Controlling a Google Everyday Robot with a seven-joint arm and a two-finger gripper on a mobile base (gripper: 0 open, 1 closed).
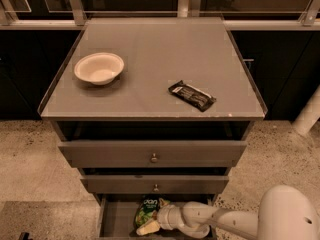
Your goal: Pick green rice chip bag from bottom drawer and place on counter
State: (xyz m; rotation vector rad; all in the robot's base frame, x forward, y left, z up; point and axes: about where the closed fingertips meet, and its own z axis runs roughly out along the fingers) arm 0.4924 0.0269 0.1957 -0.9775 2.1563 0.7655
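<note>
The green rice chip bag (146, 210) lies in the open bottom drawer (118, 219), near the middle, its dark label facing up. My gripper (151, 225) reaches into the drawer from the right and sits right at the bag's lower right edge, touching or overlapping it. The white arm (225, 220) runs back to my base at the lower right. The counter (160, 49) is the grey cabinet top above.
A white bowl (99, 68) stands on the counter's left side. A flat black bar wrapper (192, 95) lies right of centre. Two upper drawers with round knobs (154, 157) are pulled out slightly above the bottom one. A white post (307, 115) stands at the right.
</note>
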